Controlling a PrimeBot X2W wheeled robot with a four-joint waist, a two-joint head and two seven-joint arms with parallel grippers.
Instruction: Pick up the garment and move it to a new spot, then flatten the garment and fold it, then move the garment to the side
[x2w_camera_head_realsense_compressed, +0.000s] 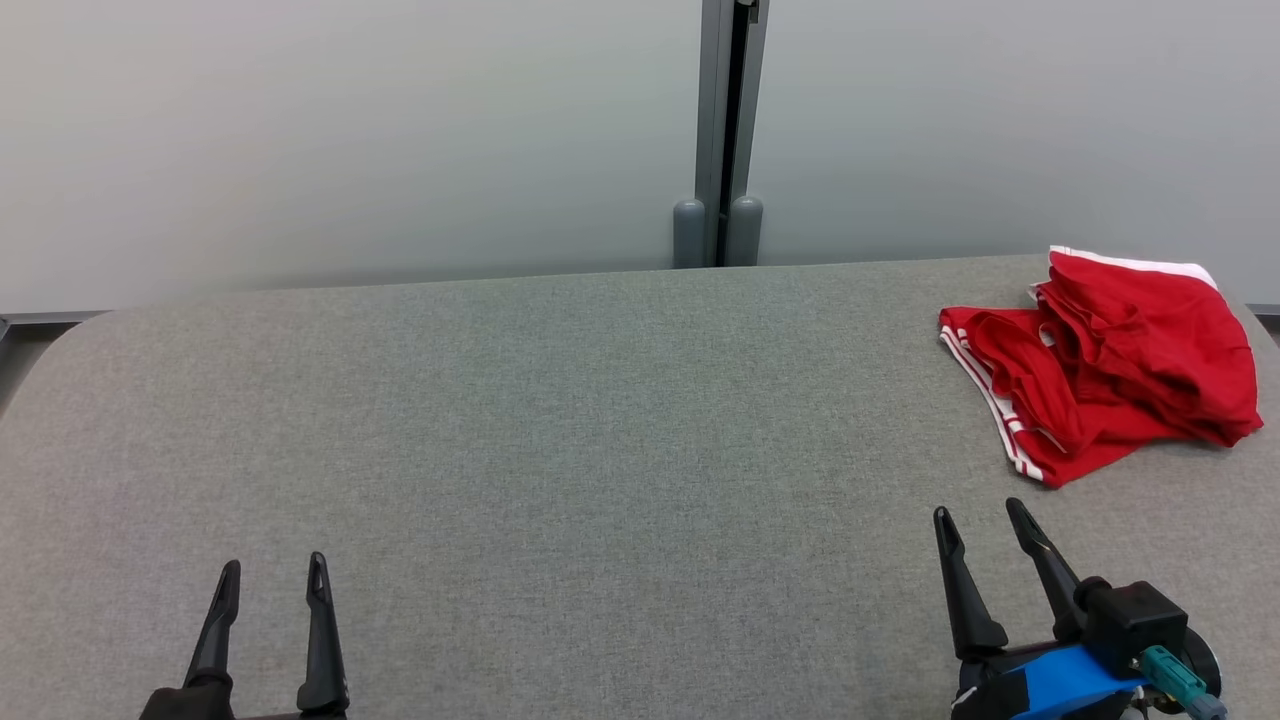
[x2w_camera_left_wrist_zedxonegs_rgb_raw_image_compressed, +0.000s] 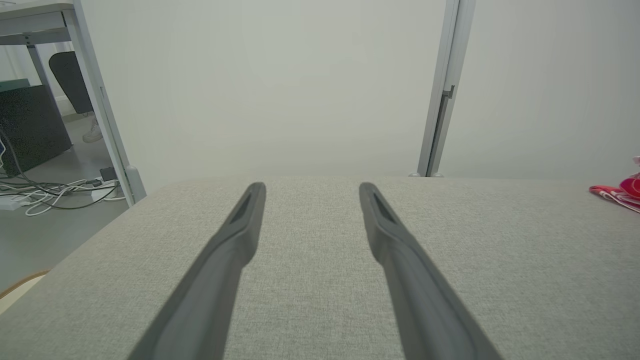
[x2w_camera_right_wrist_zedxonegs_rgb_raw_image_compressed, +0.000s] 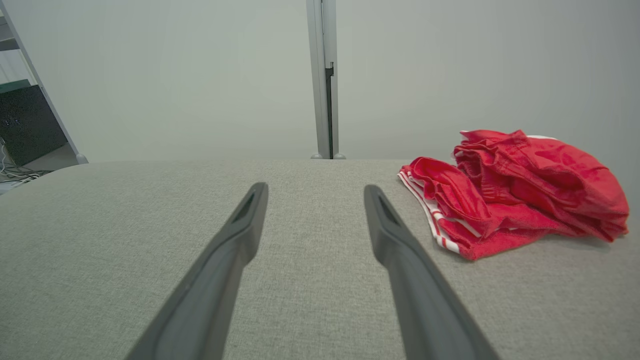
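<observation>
While both arms sit low at the near side of the grey surface, the red garment lies in a bumpy heap near the far right corner. It is bright red, with thin white lines along one edge and a white band at the back. It is all bunched up with many folds, and nothing touches it.

The left fingers are at the near left. They stand wide apart and hold nothing. Bare grey cloth shows between them. They point toward the far side. The garment is well apart from them, way over on the other side. In the left wrist view a small red bit of it peeks in at the right edge.

The right fingers are at the near right. They stand wide apart too, and they hold nothing. The garment is near them, a little ahead and off to their right, but not touching. Some blue tape is wrapped on the arm behind these fingers.

Behind the surface is a pale wall with a grey post going up the middle. In the left wrist view, off to the left of the surface, there are wires on the floor, a dark box and a white shoe.
</observation>
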